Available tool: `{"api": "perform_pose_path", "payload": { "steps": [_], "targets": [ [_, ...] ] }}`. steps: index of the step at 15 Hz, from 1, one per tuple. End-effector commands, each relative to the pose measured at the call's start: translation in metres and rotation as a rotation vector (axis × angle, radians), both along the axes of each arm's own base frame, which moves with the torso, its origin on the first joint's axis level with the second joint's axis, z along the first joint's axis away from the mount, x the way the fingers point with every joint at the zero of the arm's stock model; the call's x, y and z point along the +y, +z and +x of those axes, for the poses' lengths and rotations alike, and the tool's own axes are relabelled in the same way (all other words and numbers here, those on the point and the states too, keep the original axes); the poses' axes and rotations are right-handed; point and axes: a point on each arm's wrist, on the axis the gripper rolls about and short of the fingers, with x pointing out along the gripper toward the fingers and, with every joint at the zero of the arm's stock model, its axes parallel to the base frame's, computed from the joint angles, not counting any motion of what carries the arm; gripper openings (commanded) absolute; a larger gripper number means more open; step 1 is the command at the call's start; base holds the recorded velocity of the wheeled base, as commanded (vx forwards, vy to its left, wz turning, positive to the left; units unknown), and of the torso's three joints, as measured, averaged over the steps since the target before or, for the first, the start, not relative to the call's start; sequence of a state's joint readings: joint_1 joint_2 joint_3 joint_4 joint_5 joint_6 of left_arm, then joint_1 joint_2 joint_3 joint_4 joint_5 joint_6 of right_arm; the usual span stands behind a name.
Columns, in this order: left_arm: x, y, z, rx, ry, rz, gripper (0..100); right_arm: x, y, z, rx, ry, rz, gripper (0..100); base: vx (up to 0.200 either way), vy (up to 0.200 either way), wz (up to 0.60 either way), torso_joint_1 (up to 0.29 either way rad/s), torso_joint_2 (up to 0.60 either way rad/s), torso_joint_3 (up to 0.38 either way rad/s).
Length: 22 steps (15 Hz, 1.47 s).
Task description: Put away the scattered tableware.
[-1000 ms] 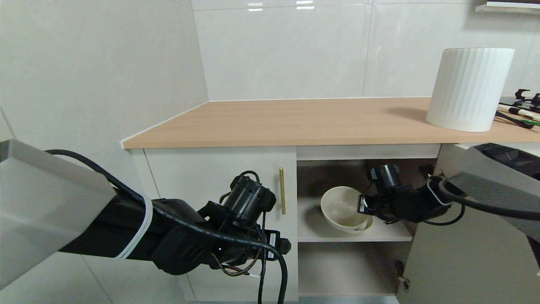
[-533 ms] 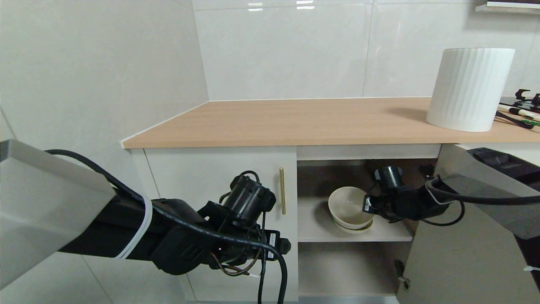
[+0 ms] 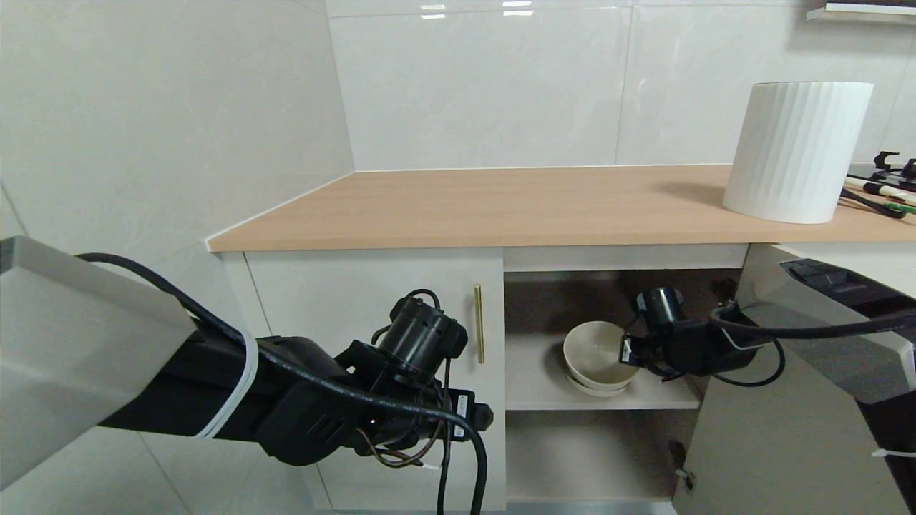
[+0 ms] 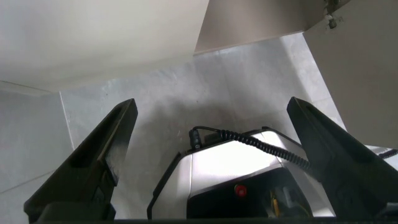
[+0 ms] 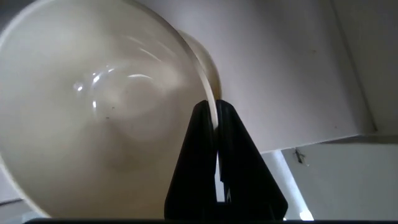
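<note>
A cream bowl hangs tilted inside the open cupboard, just over a second cream dish that rests on the upper shelf. My right gripper is shut on the bowl's near rim. In the right wrist view the two fingers pinch the rim of the bowl, and the lower dish's edge peeks out behind it. My left arm hangs low in front of the closed left door. The left gripper is open over the floor with nothing between its fingers.
A tall white ribbed container stands on the wooden counter, with several utensils at the right edge. The left door with a gold handle is closed. The right door stands open. The lower shelf is bare.
The right gripper has carried the bowl rightward and deeper into the cupboard, lowering it over the dish on the shelf. The left arm has stayed still.
</note>
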<state>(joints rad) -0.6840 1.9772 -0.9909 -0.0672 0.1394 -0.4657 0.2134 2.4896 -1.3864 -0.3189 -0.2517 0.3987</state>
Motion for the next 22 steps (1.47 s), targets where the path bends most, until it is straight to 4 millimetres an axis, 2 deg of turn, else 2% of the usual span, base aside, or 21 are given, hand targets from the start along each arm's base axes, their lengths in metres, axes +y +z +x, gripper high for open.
{"api": "perform_pose_path", "payload": {
  "steps": [1, 7, 8, 13, 15, 17, 20, 22],
  "targets": [
    [0.000, -0.001, 0.000, 0.003, 0.000, 0.003, 100, 0.000, -0.005, 0.001, 0.007, 0.000, -0.001, 0, 0.000, 0.000, 0.00, 0.000, 0.00, 0.000],
    [0.000, -0.001, 0.000, 0.001, 0.000, 0.001, 100, 0.000, -0.004, 0.001, 0.004, -0.002, -0.003, 0, 0.000, 0.000, 0.00, 0.000, 0.00, 0.000],
    [0.000, 0.000, 0.000, 0.000, 0.000, 0.000, 100, 0.000, -0.005, 0.001, 0.006, -0.003, -0.005, 100, 0.000, 0.000, 0.00, 0.000, 0.00, 0.000],
    [0.000, -0.001, 0.000, 0.002, 0.000, 0.002, 100, 0.000, -0.002, 0.001, 0.000, -0.004, -0.002, 100, 0.000, 0.000, 0.00, 0.000, 0.00, 0.000],
    [0.002, 0.005, 0.000, -0.014, 0.009, -0.008, 100, 0.000, 0.009, 0.000, -0.020, -0.008, 0.005, 100, 0.000, 0.000, 0.00, 0.000, 0.00, 0.000],
    [0.017, 0.026, 0.003, -0.071, 0.058, -0.037, 100, 0.000, 0.026, -0.012, -0.027, -0.001, 0.011, 100, 0.000, 0.000, 0.00, 0.000, 0.00, 0.000],
    [0.048, 0.072, -0.002, -0.181, 0.122, -0.116, 100, 0.003, 0.059, -0.044, -0.033, 0.033, 0.022, 100, 0.000, 0.000, 0.00, 0.000, 0.00, 0.000],
    [0.066, 0.096, -0.015, -0.242, 0.145, -0.164, 100, 0.012, 0.099, -0.077, -0.078, 0.099, 0.071, 100, 0.000, 0.000, 0.00, 0.000, 0.00, 0.000]
  ]
}}
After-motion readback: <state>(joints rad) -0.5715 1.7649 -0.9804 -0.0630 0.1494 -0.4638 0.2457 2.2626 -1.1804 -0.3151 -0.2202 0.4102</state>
